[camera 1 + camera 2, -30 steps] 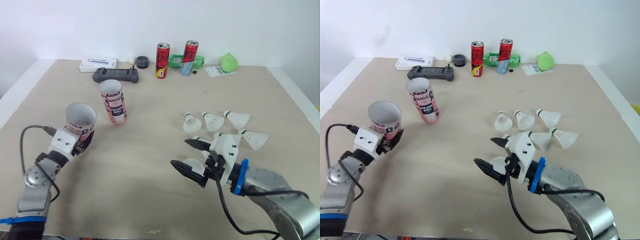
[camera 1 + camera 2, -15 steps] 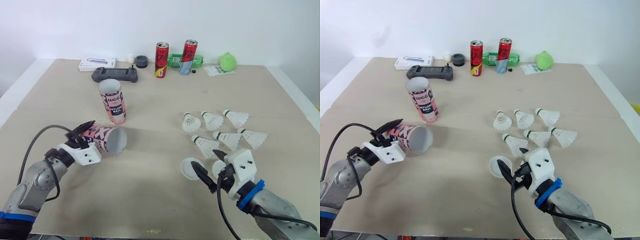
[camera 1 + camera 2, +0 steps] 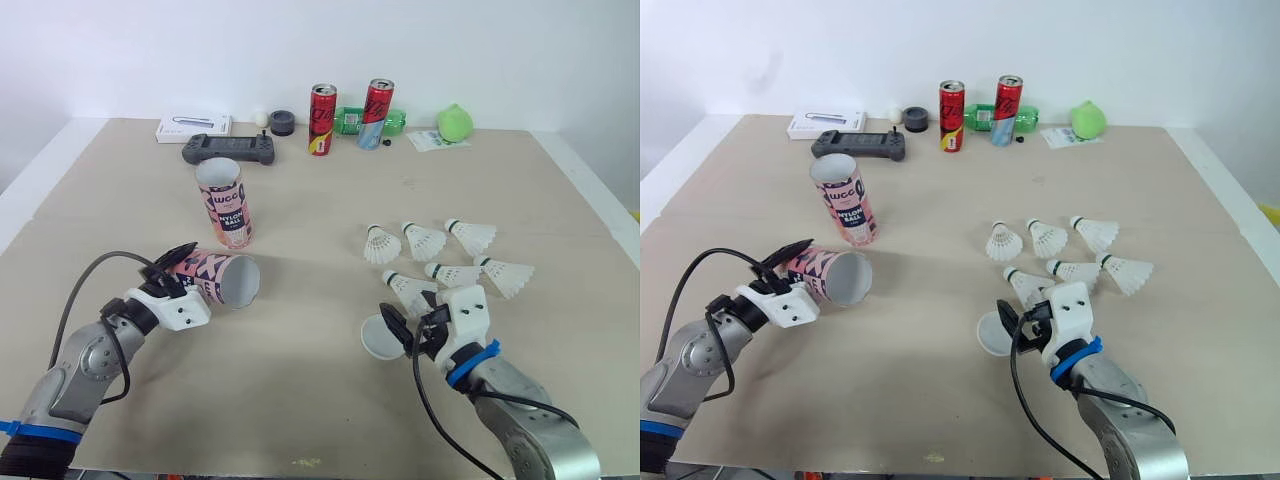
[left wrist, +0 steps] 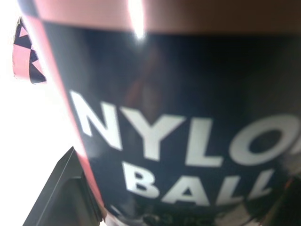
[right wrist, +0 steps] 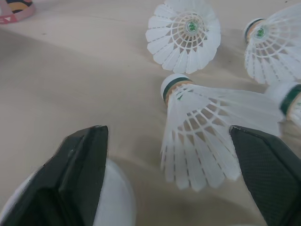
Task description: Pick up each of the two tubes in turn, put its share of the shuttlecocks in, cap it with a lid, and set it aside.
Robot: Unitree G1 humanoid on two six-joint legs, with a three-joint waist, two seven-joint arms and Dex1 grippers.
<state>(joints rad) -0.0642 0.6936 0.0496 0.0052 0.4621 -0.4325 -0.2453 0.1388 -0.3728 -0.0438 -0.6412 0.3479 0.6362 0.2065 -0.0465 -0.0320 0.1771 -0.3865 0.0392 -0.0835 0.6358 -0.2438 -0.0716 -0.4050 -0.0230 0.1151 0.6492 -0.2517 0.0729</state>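
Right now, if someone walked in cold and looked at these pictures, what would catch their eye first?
The left gripper holds a pink Nylon Ball tube tipped on its side at the near left, open mouth toward the robot's right. The right gripper is open, its fingers either side of the nearest shuttlecock in a group of six, with a white lid by one finger. A second pink tube stands upright farther back.

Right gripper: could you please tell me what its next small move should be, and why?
Probably ease the right gripper forward and close on the nearest shuttlecock. Its fingers stand open, one on either side of that shuttlecock, which lies on its side. The left gripper holds the tube on its side, with its open mouth turned toward the shuttlecocks.
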